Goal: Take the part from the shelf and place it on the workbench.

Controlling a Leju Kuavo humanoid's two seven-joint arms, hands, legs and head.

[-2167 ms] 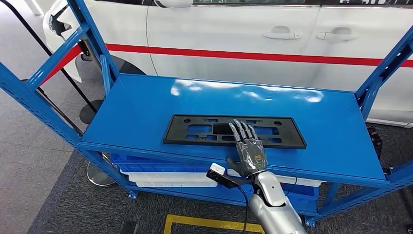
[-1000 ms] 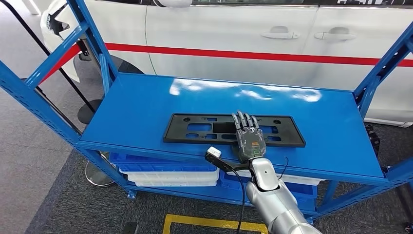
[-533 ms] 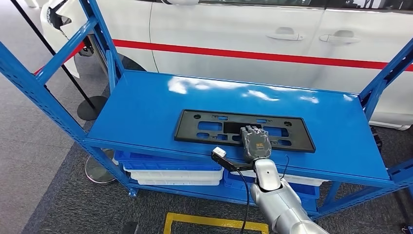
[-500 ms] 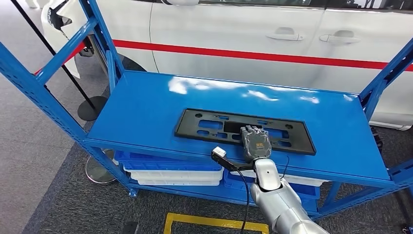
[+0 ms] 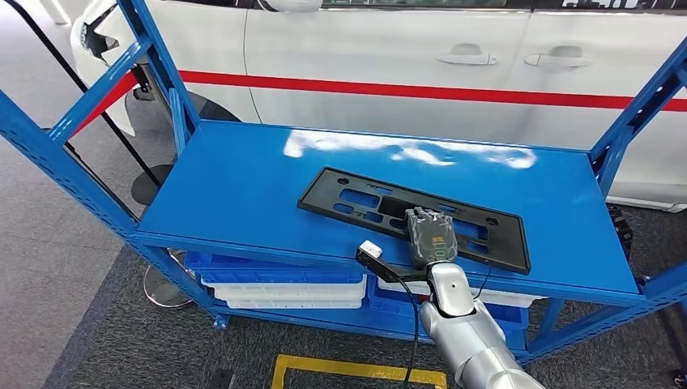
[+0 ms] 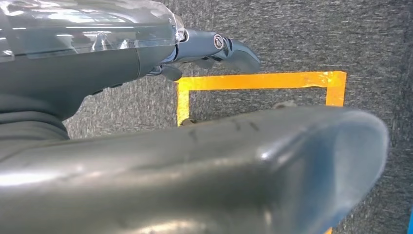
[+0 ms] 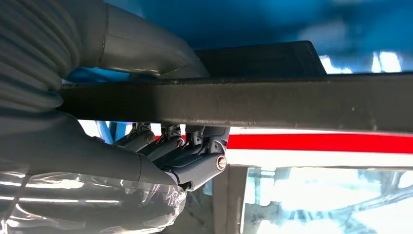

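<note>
Gripping the black part (image 5: 413,216), right robot hand (image 5: 428,237) seemingly curls around its edge.

The right arm (image 5: 466,332) rises from the lower edge of the head view, silver, angled up and slightly leftward to the wrist. The right hand (image 5: 429,237) lies back-up, its fingers curled down over the near edge of the part (image 5: 405,215). In the right wrist view the thumb (image 7: 146,51) lies on one side of that dark edge and the darker fingers (image 7: 195,156) wrap the other side, so the hand grips it. The left hand (image 6: 146,146) hangs toward the floor; its thick grey thumb crosses the left wrist view, with one darker finger (image 6: 219,48) extended beyond, holding nothing.
</note>
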